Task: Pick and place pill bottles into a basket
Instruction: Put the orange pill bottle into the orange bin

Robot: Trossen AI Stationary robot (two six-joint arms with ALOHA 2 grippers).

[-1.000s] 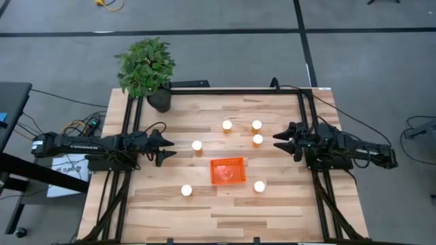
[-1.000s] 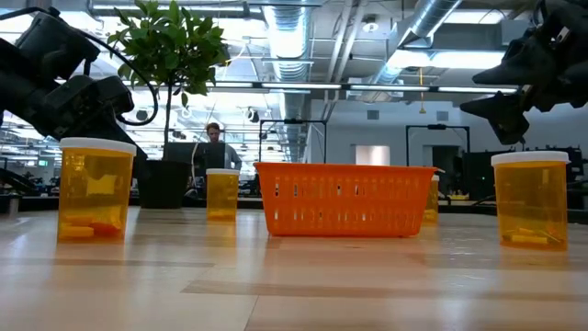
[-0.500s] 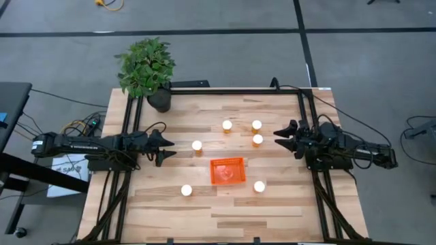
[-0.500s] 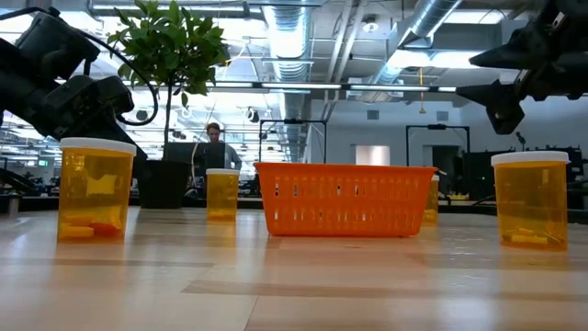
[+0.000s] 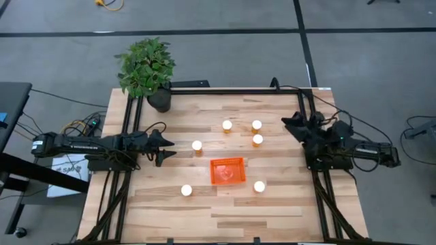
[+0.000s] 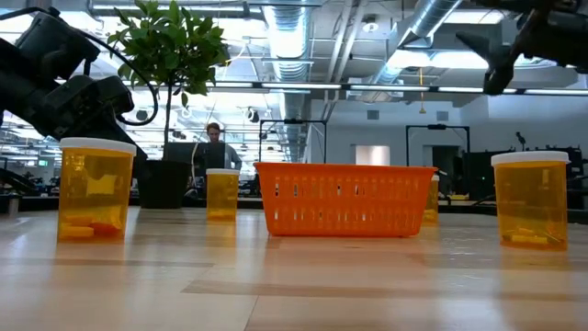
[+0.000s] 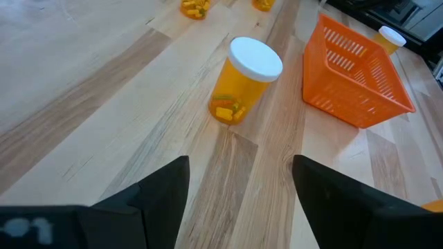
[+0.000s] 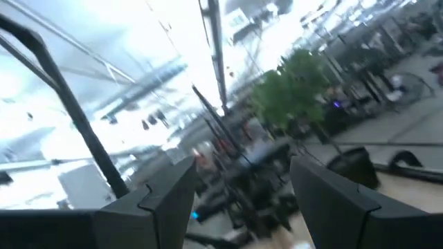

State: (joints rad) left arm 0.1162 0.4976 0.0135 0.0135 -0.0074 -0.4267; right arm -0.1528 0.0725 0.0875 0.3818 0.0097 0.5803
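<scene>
High view showed the orange basket (image 5: pixel 227 171) near the table's middle with nothing clearly inside it, and six pill bottles (image 5: pixel 257 140) standing loose on the wood. The left gripper (image 5: pixel 165 148) hung at the left edge, fingers spread apart and empty, with one bottle (image 5: pixel 197 145) just ahead of its tips. The right gripper (image 5: pixel 289 123) sat at the right edge, lifted and angled away; whether its fingers were apart I could not tell here. Judging by this, no bottle had been placed and all six were left to do.

Low view had the basket (image 6: pixel 345 199) standing between a near bottle (image 6: pixel 96 188) on one side and another (image 6: pixel 531 199) on the other, both upright on the table.

Left wrist view confirmed the open fingers (image 7: pixel 154 192), with a bottle (image 7: pixel 243 81) ahead of them and the basket (image 7: pixel 356 76) beyond.

Right wrist view looked up into the room, its fingers (image 8: pixel 166 194) apart, holding nothing.
</scene>
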